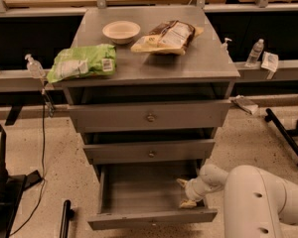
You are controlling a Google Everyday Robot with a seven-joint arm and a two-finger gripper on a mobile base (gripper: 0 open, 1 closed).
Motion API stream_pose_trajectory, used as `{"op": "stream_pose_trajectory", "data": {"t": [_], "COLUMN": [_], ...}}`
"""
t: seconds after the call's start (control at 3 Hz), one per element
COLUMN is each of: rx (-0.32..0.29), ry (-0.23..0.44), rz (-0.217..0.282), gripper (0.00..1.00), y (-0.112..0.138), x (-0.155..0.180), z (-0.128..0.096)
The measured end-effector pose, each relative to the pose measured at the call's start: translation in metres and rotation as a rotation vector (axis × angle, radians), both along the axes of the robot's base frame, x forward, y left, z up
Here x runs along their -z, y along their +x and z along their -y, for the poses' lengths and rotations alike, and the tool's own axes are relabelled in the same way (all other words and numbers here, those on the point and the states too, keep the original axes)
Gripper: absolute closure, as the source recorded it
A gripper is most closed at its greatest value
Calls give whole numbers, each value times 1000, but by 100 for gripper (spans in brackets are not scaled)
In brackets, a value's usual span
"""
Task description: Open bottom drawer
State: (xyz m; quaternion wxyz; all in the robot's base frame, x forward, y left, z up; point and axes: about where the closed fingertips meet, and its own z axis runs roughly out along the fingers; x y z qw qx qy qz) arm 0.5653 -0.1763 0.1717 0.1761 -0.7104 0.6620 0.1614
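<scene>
The bottom drawer (151, 217) of the grey metal cabinet stands pulled out toward me, its inside showing bare. Its front panel runs along the lower edge of the camera view. My gripper (185, 193) reaches in from the right at the end of the white arm (258, 197). Its pale fingers (187, 204) are inside the drawer's right side, just behind the front panel. Above it, the middle drawer (150, 151) and top drawer (149, 115) sit less far out.
On the cabinet top lie a green bag (82, 62), a white bowl (121, 31) and a brown-and-cream snack bag (168, 35). Shelves with small bottles (255, 52) flank the cabinet. A black stand (2, 192) and cable are at the left, a black bar (286, 135) on the floor at right.
</scene>
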Motion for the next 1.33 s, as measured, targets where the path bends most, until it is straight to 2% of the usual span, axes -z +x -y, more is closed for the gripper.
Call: {"op": "stream_pose_trajectory", "data": {"t": [0.33, 0.67, 1.0, 1.33], "rx": [0, 0, 32, 71], "ry": [0, 0, 72, 190], "rz": [0, 0, 89, 195], "gripper": [4, 22, 46, 68], "y": [0, 0, 26, 57], "x": [0, 0, -31, -75], "z": [0, 0, 11, 30]}}
